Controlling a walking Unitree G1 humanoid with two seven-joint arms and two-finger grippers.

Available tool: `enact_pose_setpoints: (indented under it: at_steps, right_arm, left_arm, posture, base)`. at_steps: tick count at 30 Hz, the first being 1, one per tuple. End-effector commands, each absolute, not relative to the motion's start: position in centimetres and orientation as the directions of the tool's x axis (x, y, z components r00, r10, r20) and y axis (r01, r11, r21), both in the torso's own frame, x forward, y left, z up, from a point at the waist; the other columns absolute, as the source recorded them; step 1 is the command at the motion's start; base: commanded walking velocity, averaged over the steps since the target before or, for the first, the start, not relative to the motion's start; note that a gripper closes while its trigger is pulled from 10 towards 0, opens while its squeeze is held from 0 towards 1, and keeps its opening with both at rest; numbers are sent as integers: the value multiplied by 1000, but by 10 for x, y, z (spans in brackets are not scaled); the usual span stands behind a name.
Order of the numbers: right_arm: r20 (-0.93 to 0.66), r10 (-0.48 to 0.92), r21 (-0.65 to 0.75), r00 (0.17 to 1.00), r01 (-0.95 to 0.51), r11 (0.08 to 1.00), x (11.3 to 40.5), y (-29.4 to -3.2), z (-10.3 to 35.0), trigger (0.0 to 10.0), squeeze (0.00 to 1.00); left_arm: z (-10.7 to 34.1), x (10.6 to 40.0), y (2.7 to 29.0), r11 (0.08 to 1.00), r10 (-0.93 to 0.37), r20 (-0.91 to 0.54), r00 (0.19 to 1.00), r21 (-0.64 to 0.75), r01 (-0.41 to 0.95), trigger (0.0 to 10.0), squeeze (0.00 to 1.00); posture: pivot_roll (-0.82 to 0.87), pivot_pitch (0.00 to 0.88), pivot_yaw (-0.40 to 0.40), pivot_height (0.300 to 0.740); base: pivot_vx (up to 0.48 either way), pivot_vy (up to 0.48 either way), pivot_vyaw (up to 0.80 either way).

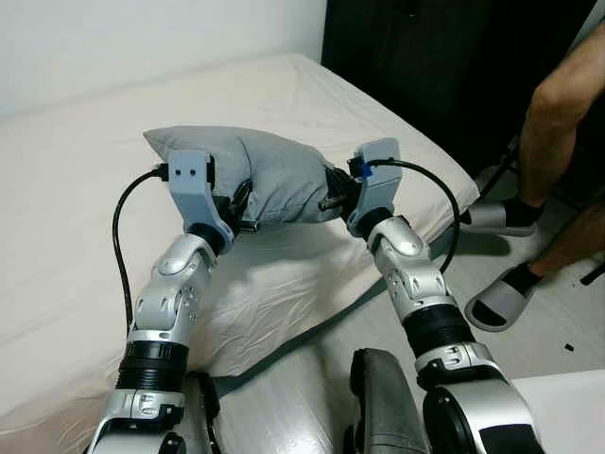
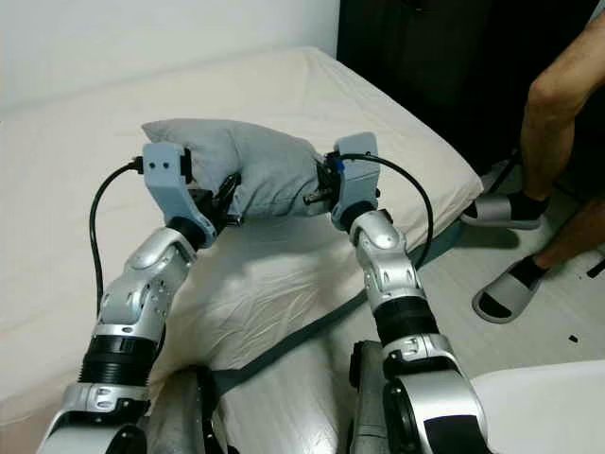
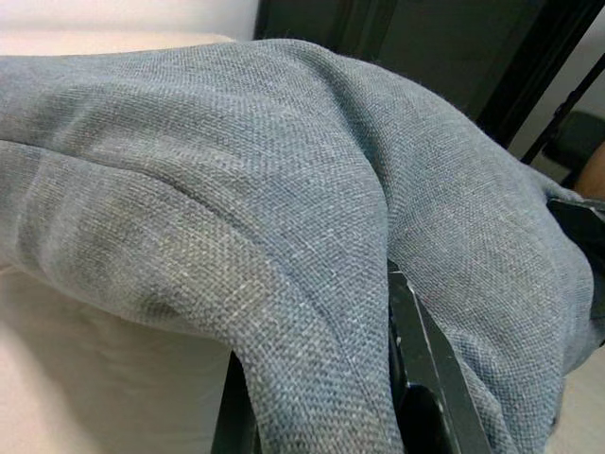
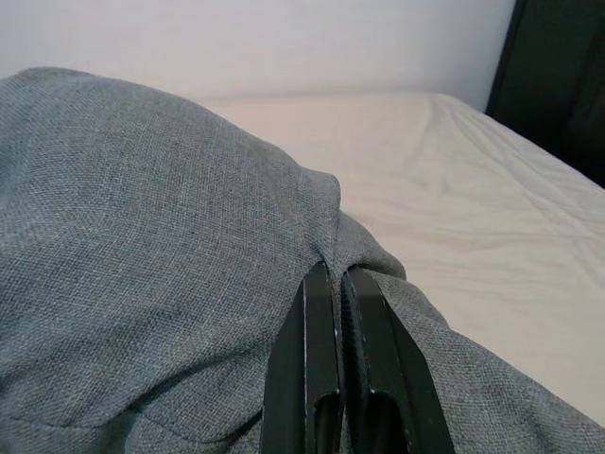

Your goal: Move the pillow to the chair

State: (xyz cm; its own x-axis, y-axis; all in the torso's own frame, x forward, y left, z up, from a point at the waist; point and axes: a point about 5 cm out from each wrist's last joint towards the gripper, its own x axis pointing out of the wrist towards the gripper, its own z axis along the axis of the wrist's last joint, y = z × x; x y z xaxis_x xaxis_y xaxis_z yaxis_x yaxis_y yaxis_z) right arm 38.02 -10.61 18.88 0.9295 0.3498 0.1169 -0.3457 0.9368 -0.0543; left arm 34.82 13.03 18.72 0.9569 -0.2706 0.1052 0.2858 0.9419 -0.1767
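A grey fabric pillow point(image 1: 269, 170) hangs lifted just above the bed point(image 1: 85, 189), held between my two arms. My left gripper point(image 1: 242, 206) grips its near edge; in the left wrist view a fold of the pillow point(image 3: 284, 218) lies between the black fingers point(image 3: 430, 378). My right gripper point(image 1: 333, 196) holds the right end. The right wrist view has its two fingers point(image 4: 319, 359) pressed close together, pinching a pleat of the pillow point(image 4: 142, 246).
The bed's cream sheet is wrinkled and its near corner point(image 1: 444, 180) lies right of my right arm. A person's legs in grey slippers point(image 1: 501, 298) stand on the floor at the right. A dark wardrobe point(image 1: 425, 57) rises behind. A white surface point(image 1: 567, 407) shows at bottom right.
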Motion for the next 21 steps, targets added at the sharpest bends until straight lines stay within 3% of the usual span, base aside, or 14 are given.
enact_pose_setpoints:
  at_steps: [1, 10, 21]
  right_arm:
    - [143, 315, -78, 938, -307, 949, 378, -113, 192, 10000, 0]
    - [128, 337, -95, 933, -327, 940, 374, -111, 186, 10000, 0]
    - [117, 339, -104, 933, -328, 939, 373, -110, 183, 10000, 0]
  left_arm:
    - [186, 347, 143, 969, -192, 109, 975, -136, 206, 10000, 0]
    - [184, 347, 151, 987, -111, 112, 988, -100, 122, 10000, 0]
    - [182, 345, 152, 989, -104, 111, 988, -95, 115, 10000, 0]
  posture:
    - [-4, 137, -9, 538]
    - [-6, 135, -8, 558]
    - [-4, 136, -8, 572]
  base:
    - [0, 0, 0]
    - [0, 0, 0]
    - [0, 0, 0]
